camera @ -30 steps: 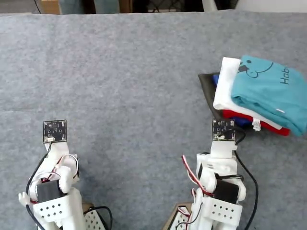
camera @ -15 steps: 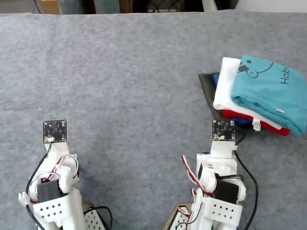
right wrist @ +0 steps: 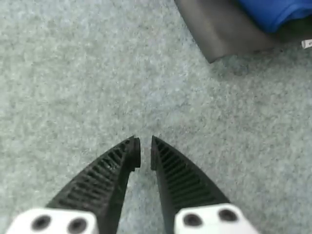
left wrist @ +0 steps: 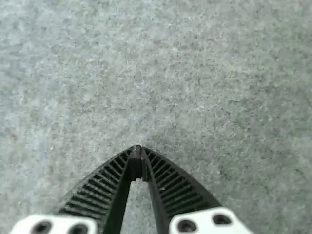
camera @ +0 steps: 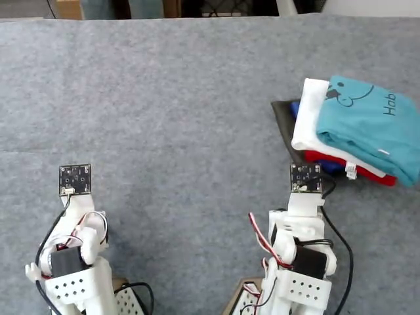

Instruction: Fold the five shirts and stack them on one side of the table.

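Shirts: 5 pcs, folded; high view, we log them stacked at right side of table, teal on top. L wrist: left gripper fingers pressed together, above table. R wrist: right gripper tips a sliver apart, holding nothing, near dark shirt.

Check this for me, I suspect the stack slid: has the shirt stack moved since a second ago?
No. In the high view the stack lies just as far from the table far edge as before.
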